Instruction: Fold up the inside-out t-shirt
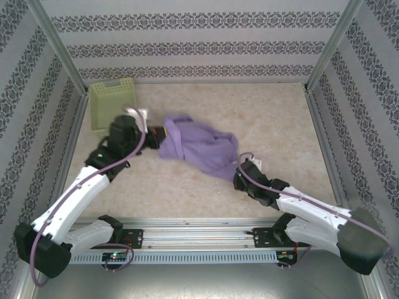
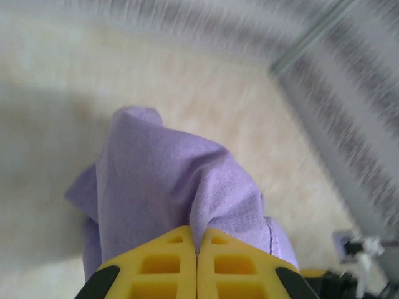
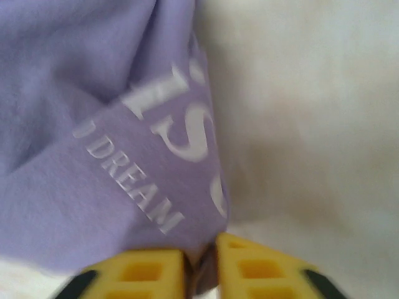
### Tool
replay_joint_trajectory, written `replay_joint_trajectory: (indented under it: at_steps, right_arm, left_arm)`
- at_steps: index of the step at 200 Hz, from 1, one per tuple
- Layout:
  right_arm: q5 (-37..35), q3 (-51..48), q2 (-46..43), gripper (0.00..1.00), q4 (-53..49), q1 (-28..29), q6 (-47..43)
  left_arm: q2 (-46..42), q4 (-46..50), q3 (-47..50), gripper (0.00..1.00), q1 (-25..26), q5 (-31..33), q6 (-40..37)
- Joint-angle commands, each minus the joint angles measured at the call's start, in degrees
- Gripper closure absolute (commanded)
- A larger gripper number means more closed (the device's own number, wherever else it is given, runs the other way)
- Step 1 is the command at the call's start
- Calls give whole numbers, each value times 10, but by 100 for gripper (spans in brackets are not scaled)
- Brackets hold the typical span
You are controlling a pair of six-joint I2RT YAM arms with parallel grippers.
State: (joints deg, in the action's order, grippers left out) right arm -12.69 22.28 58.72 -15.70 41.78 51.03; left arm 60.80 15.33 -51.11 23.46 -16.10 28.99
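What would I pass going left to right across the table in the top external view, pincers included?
Pale green basket → left pincer → inside-out t-shirt → right pincer.

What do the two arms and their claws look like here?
Both the left arm and right arm have white shell links, black joints and a purple cable looped along the outside, with small green lights near the wrists. The left claw and right claw have yellow fingers with square recessed pockets and black bases.
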Motion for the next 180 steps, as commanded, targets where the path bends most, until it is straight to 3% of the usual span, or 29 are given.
replay_joint_trajectory:
  at_steps: [1,31,57,78,115,125,137,166,180]
  right_arm:
    - [-6,5,17,57,-19,11,38]
    - [-52,99,40,33,-87,-11,-33]
    - [-39,194,95,23,-85,-51,-87]
    - [-12,293,187,20,-93,-74,-117]
    - [44,436,356,22,-106,-64,-133]
    - [47,461,393,26,-119,-57,-130]
    - [48,488,430,38,-139,-54,-129]
    - [31,532,454,82,-161,-60,-142]
    - [25,549,433,97,-161,-63,-151]
  left_arm:
    - [-5,-10,111,100,9,-31,34]
    - [-30,-18,202,100,9,0,55]
    - [-58,-26,235,100,9,17,65]
    - [-70,-29,243,100,9,25,68]
    - [-79,-19,235,100,8,33,64]
    - [-79,-12,232,100,8,40,63]
    - [-80,3,225,100,7,58,66]
    - [-75,63,174,100,-4,118,53]
    - [-77,87,143,100,-14,141,40]
